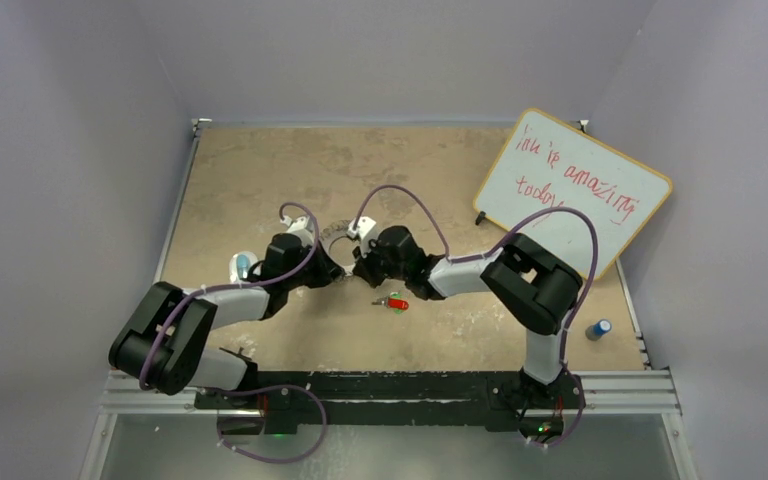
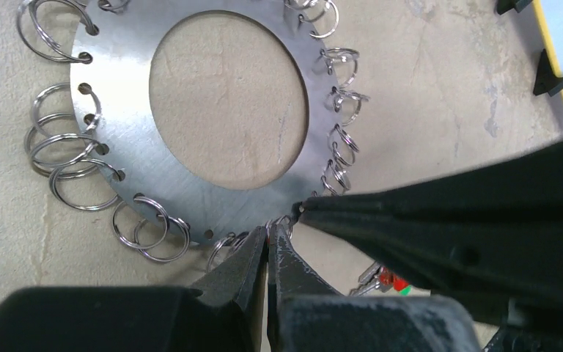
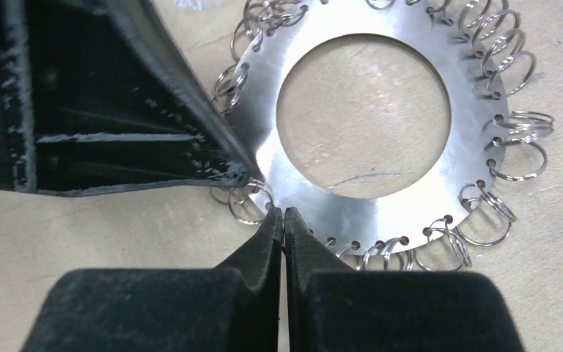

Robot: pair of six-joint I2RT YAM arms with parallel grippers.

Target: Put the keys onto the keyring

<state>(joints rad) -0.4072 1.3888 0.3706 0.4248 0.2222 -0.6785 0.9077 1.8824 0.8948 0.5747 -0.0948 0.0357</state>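
Inward L arm point(image 1: 235, 300), R arm point(image 1: 460, 272) meet, jaws pinched at keyring point(image 2: 128, 139).

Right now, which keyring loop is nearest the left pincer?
The small loop on the flat silvery metal keyring's near rim, right at the left pincer's tips; the others sit farther round.

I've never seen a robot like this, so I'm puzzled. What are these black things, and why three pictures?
It is two robot arms at a table. One picture looks down from above; the other two come from cameras on each wrist. The left gripper and right gripper are pinched shut at the edge of the keyring, a flat metal ring fringed with little loops. The keys, red and green, lie loose, unheld, on the table. A whiteboard sits at the right.
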